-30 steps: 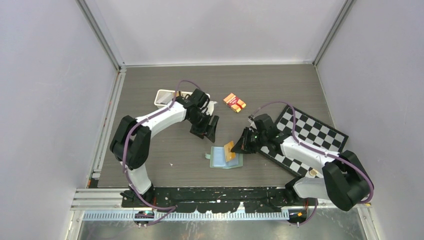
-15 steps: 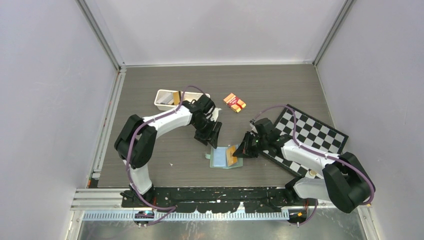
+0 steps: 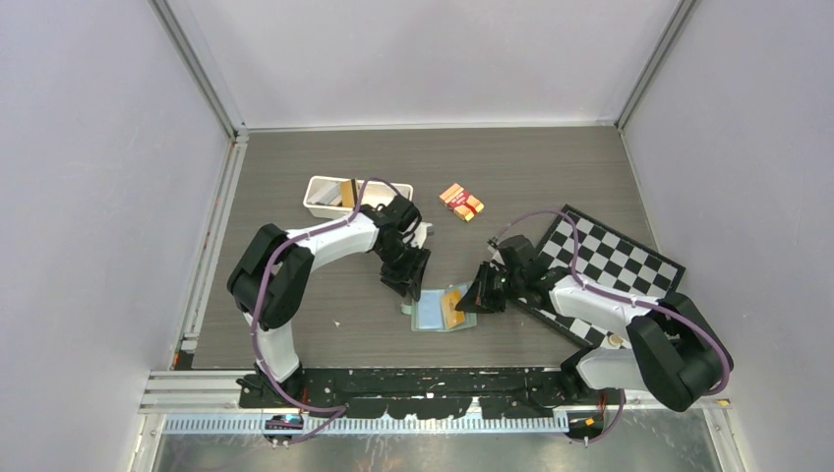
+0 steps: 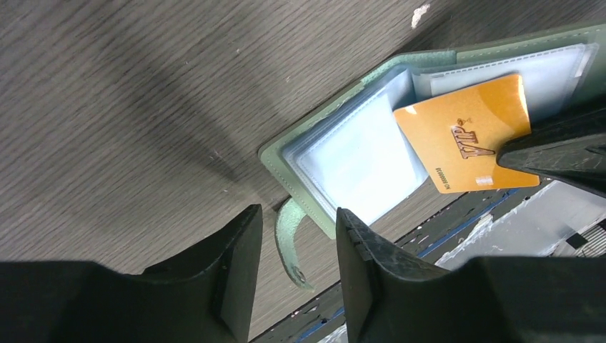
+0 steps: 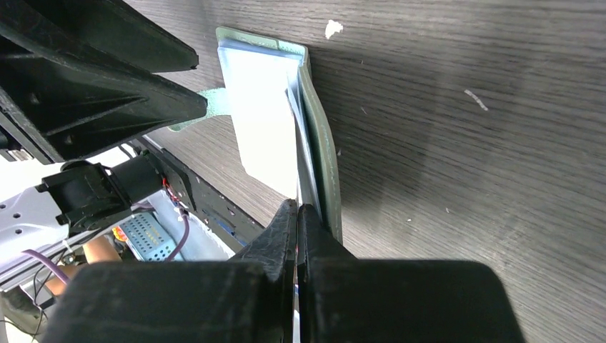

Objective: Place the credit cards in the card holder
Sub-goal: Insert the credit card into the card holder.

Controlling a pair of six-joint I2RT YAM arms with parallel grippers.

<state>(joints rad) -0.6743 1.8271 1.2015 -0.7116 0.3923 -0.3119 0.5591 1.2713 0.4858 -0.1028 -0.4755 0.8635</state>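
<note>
Jaws of right gripper (image 5: 297,211) are pinching one gold card (image 4: 464,136); left gripper (image 4: 296,218) is hovering narrowly open, empty, over one card holder (image 4: 357,168).

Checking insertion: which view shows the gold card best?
Left wrist: the gold-orange plastic card faces the lens, over the open sage-green wallet. Top external shows a small orange patch; right wrist hardly shows it.

The card holder (image 3: 441,313) is sage green outside, with a green clasp strap (image 4: 289,239) and pale blue-grey see-through pockets. The card (image 4: 468,132) at its pockets is gold-orange with brown lettering. The table (image 3: 531,162) under it is dark grey-brown wood grain. To its right is a black-and-white chequered board (image 3: 615,261). Behind it are an orange packet (image 3: 461,202) with red bands and a white tray (image 3: 309,197). The left gripper (image 3: 411,278) and right gripper (image 3: 479,293) flanking it are black.
</note>
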